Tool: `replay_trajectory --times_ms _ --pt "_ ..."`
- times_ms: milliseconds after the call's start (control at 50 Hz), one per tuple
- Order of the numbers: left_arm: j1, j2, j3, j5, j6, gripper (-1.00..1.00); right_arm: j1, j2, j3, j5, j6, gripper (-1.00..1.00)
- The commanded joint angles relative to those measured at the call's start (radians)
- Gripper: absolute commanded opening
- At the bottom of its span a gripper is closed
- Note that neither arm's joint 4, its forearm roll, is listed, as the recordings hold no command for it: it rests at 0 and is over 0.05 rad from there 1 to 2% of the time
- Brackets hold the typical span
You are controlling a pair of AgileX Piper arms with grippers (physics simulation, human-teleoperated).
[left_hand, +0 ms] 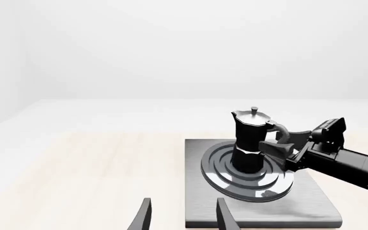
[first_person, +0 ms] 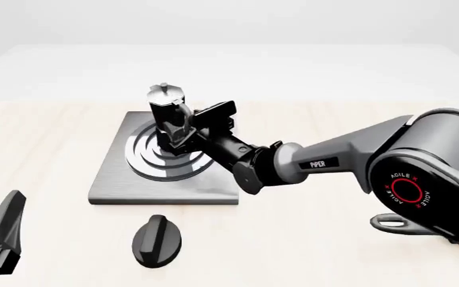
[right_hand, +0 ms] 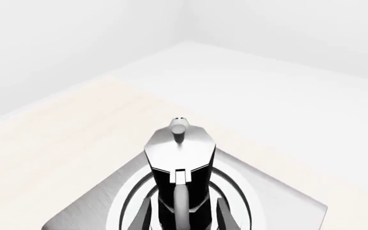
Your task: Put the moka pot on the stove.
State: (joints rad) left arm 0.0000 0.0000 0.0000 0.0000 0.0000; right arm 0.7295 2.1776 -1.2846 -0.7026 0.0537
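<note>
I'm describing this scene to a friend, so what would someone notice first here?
The moka pot stands upright on the silver ring burner of the stove, left of the table's centre. The right gripper reaches in from the right, with its fingers either side of the pot's handle. Nearer the camera, a black oval knob lies on the table in front of the stove.

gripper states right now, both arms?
Left gripper: open, holding nothing.
Right gripper: fingers either side of the moka pot handle; whether clamped cannot be told.
</note>
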Motion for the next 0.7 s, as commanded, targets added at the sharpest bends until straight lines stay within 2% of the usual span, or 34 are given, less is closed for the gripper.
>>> replay_trajectory --times_ms 20,700 --pt "0.0 0.0 0.0 0.0 0.0 1.0 0.0 0.002 0.001 0.003 0.006 1.0" --pt "0.0 0.0 0.0 0.0 0.0 1.0 -0.011 -0.092 0.107 -0.018 -0.008 1.0"
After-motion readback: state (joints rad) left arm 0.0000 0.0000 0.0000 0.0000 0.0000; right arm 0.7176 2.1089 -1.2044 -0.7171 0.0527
